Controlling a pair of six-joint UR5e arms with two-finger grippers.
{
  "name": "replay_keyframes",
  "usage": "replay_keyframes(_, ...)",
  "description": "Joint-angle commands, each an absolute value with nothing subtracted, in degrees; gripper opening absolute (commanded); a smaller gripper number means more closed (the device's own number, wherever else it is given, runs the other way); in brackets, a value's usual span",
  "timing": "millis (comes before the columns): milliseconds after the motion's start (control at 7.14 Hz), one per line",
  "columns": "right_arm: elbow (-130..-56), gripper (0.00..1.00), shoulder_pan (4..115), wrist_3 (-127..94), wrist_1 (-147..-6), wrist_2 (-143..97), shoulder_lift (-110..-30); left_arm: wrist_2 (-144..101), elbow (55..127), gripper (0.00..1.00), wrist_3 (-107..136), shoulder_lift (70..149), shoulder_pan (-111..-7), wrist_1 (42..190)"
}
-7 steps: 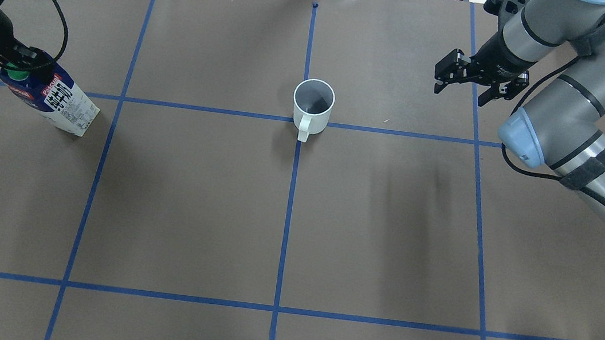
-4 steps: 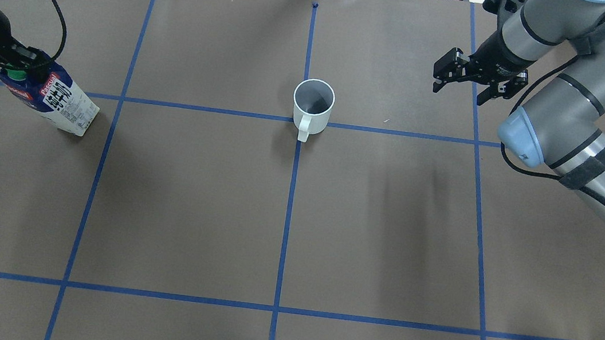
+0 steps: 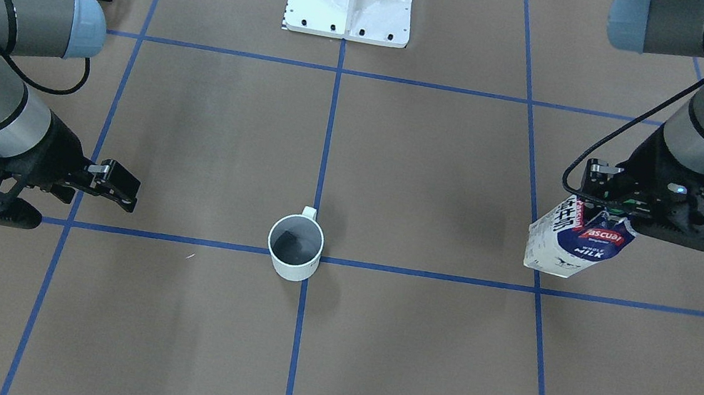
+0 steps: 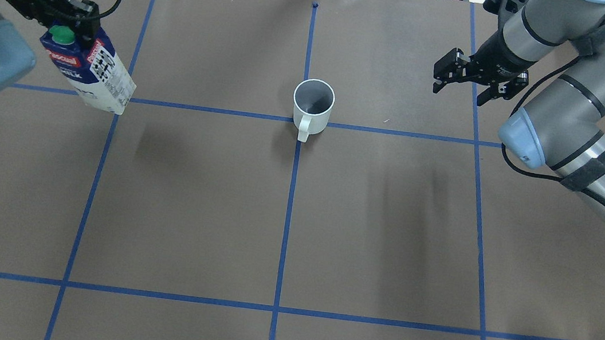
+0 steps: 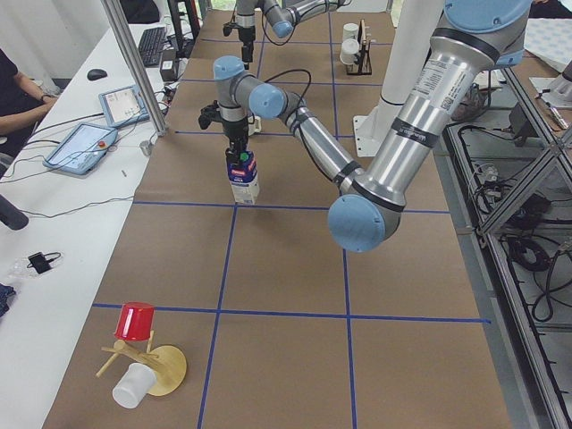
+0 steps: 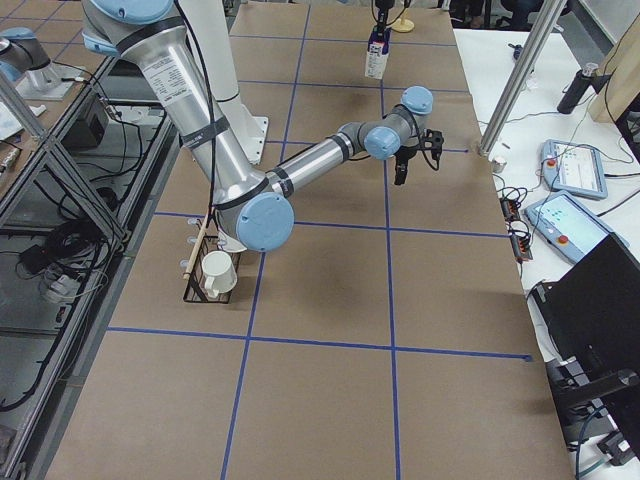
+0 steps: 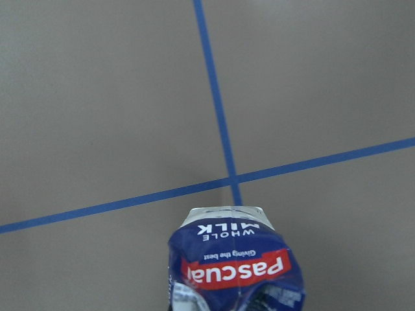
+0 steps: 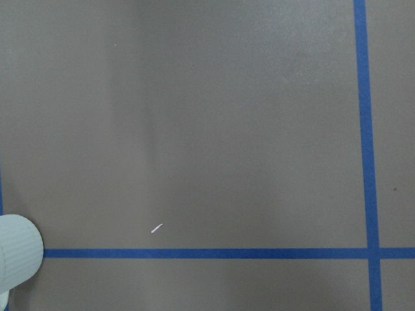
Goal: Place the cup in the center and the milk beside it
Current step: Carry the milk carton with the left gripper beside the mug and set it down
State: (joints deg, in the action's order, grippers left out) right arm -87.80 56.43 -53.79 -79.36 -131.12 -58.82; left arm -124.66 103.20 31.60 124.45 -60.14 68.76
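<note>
Milk carton hanging from the left pincer, cup on the middle tape crossing

The milk carton (image 4: 89, 71), dark blue and white with a red Pascual band and a green cap, hangs tilted under the left pincer (image 4: 79, 21), which is clamped on its gable top; its shadow lies apart from it on the brown table (image 4: 188, 208). The cup (image 4: 313, 108), plain white, grey inside, handle toward the robot, stands upright between the two pincers, well apart from both, where the blue tape lines (image 4: 354, 127) cross. The right pincer (image 4: 461, 90) hovers wide apart, holding nothing
</note>
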Motion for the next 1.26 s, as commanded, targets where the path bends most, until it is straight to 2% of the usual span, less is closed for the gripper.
replay_keyframes(0,-87.9,1.00,56.4,-53.8,-79.3,-131.2,-58.9,-124.6,93.5,0.00,42.1,136.9,-56.9,68.4)
replay_keyframes(280,-87.9,1.00,56.4,-53.8,-79.3,-131.2,-59.0,-124.2,76.8,0.00,56.7,147.5,-52.8,82.0)
replay_keyframes(1121,-87.8,1.00,56.5,-53.8,-79.2,-131.2,-59.2,-123.9,75.8,0.00,59.9,148.9,-46.7,83.4)
